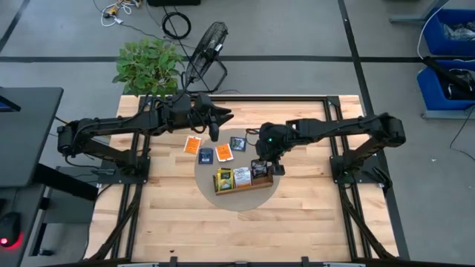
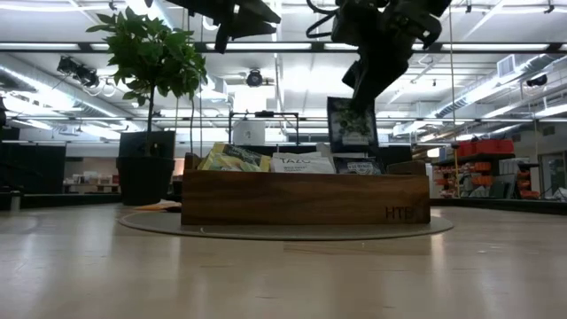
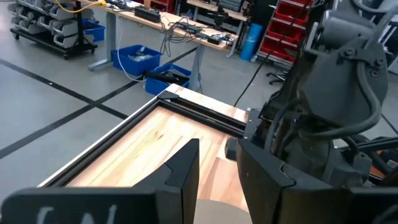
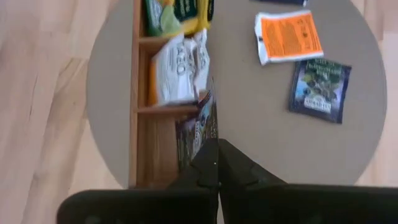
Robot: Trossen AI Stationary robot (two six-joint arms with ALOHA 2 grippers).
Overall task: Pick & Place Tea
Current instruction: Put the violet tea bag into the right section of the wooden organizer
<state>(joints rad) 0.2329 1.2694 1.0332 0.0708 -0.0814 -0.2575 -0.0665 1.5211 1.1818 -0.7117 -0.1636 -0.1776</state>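
A long brown wooden tray stands on a round grey mat, with yellow-green, white and dark tea packets in its compartments. It also shows in the low view. My right gripper is shut on a dark tea packet over the tray's right compartment. On the mat beyond the tray lie an orange packet, two dark blue packets and another packet. My left gripper hovers open and empty above the orange and blue packets. My right gripper pinches the dark packet's upper edge between its two fingers, which come from above and point down. The packet hangs upright below the fingers, over the tray's right compartment. I cannot tell whether its lower edge touches anything there.
A potted plant and a black fan stand past the table's far edge. Black frame rails run along the far and side edges. Bare wood lies toward the near edge.
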